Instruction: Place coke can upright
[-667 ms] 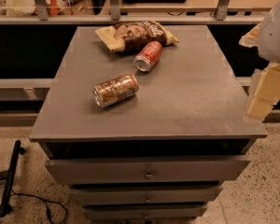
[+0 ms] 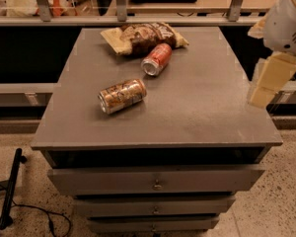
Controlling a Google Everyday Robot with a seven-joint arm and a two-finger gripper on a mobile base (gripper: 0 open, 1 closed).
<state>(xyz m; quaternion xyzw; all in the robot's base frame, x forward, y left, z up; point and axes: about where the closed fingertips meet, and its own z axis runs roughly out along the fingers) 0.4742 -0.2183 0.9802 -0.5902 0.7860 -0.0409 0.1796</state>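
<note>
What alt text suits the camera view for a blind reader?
A red coke can lies on its side on a grey drawer cabinet beside a snack bag, a brown-gold can lying nearer the camera. The gripper hangs at the cabinet's right edge, clear of both cans.

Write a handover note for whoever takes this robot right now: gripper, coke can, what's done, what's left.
Gripper: in the air off the table's right edge, far from the coke can.
Coke can: on its side near the back, right by the chip bag. Brown can lies on its side nearer the front.
Done: nothing.
Left: reach over, grasp the coke can, stand it upright.
</note>
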